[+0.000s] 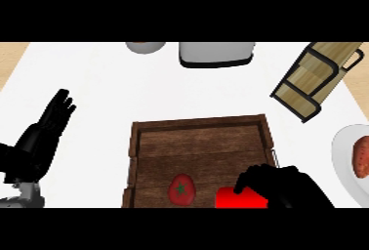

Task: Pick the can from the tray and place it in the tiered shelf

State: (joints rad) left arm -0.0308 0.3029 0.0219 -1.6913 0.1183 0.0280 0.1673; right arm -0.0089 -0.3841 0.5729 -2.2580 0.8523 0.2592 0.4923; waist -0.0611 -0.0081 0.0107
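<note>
At far left, black left hand [45, 132] with straight fingers pointing up, resting open near the edge. Toward the middle, brown wooden tray [202, 128] with raised rim on the white counter [108, 83]; inside it, near the front, a red tomato with green stem [182, 189]. Just right of that, bright red can [238, 199] in the tray's front right corner, black right hand [277, 184] curled over its top and right side. Farther back, grey bowl [146, 46] and white toaster-like appliance [216, 52]. At upper right, black-framed tiered shelf with tan boards [316, 78], tilted, well apart from the can. At right edge, white plate [346, 161] bearing a reddish sausage [361, 156].
</note>
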